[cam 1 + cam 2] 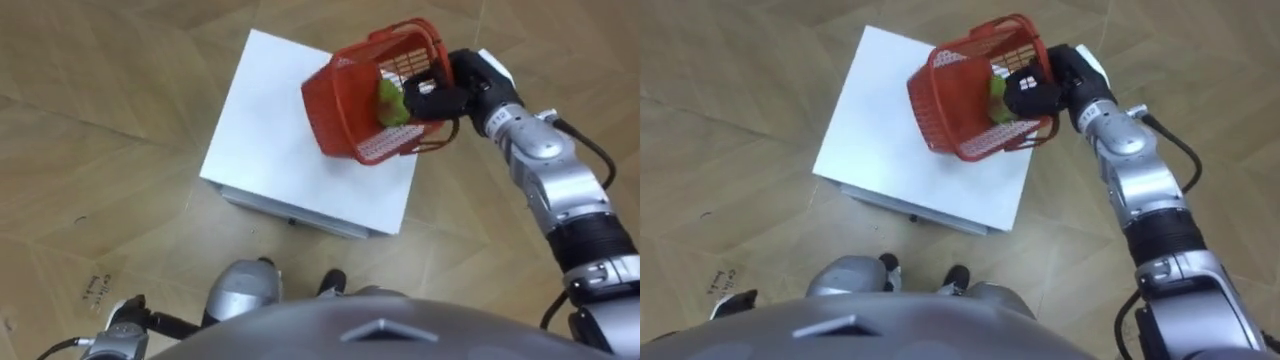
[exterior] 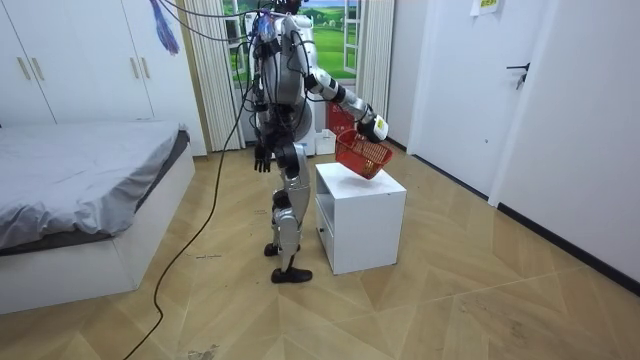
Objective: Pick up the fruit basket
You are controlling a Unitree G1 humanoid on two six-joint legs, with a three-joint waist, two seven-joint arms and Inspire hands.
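The right hand (image 1: 437, 97) has the fruit basket (image 1: 345, 105). Its dark fingers are curled round the rim on the basket's 3 o'clock side, so the basket hangs off the hand toward 9 o'clock in the left eye view.

The basket is tilted, mouth turned up toward the hand, and its long rim appears to run roughly from 8 to 2 o'clock. A green fruit (image 1: 390, 103) sits inside against the wall nearest the fingers.

The basket hangs over the 2 o'clock corner of the white cabinet (image 1: 270, 130). In the room view it looks raised off the top, though I cannot tell whether its lowest corner is fully clear.

The robot stands upright close beside the cabinet with its right arm reaching out over it. The left hand (image 2: 262, 160) hangs at the robot's side, well apart from the basket, and it is open.

My judgement is that the lift is nearly done. Because the grip is on one side, the load sits off-centre and the fruit could roll out if the tilt grows.
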